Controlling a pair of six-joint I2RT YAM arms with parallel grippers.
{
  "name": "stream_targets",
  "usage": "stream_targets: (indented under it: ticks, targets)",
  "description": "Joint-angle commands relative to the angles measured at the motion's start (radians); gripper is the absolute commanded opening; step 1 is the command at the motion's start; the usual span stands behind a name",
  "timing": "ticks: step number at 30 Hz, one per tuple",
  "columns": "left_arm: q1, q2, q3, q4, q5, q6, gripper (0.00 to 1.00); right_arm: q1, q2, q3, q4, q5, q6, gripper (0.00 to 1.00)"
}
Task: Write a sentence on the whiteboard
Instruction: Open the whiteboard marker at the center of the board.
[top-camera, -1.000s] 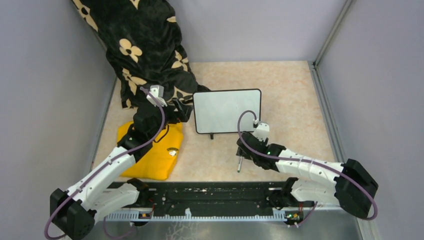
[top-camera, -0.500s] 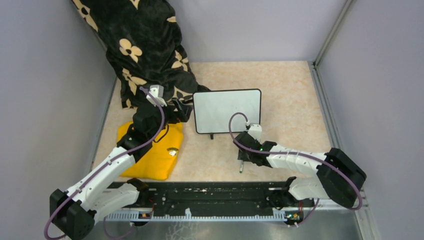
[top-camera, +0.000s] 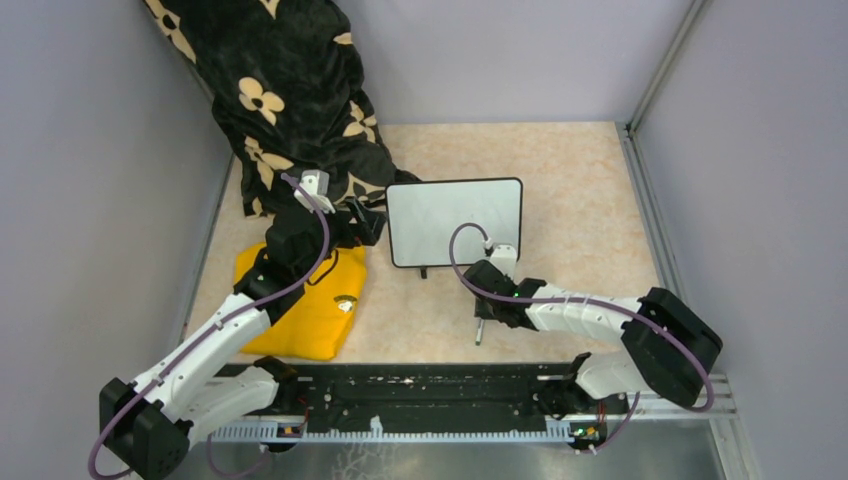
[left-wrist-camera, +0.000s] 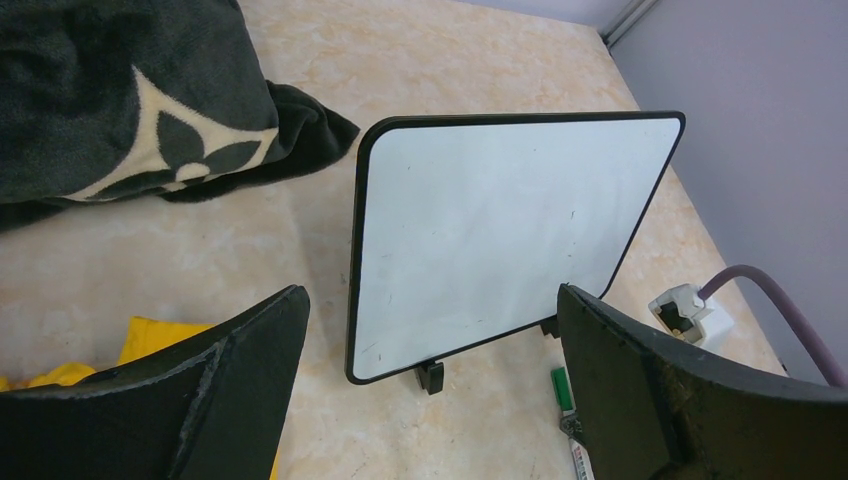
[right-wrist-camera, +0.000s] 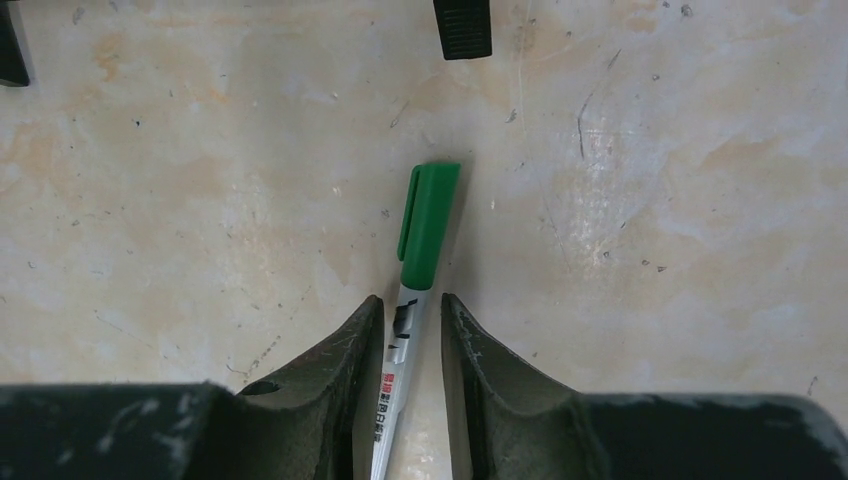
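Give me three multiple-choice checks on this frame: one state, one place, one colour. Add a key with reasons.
1. The whiteboard is: A) lying flat, written on B) standing, blank C) standing, fully written.
2. The marker lies: A) behind the whiteboard B) propped against the whiteboard C) on the table, between the right gripper's fingers.
3. The marker's cap is: A) red B) green C) black.
Key: 1 B, the left wrist view shows it standing on its feet with no words on it; 2 C, the right wrist view shows a finger on either side of the barrel; 3 B, the cap is plainly green.
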Motion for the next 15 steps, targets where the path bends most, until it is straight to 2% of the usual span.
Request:
stream_targets:
  ticks: [1, 8, 15]
  targets:
    - [0.003, -0.015, 0.01, 0.036, 0.015, 0.013, 0.99, -0.002, 0.037, -0.006, 0.002, -0.046, -0.002, 0.26]
    - [0.003, -0.017, 0.011, 0.036, 0.017, 0.013, 0.99, -0.002, 0.041, -0.011, 0.008, -0.059, -0.003, 0.18]
    - [0.003, -0.02, 0.007, 0.043, 0.027, 0.01, 0.99, -0.002, 0.02, -0.011, 0.013, -0.07, -0.013, 0.05]
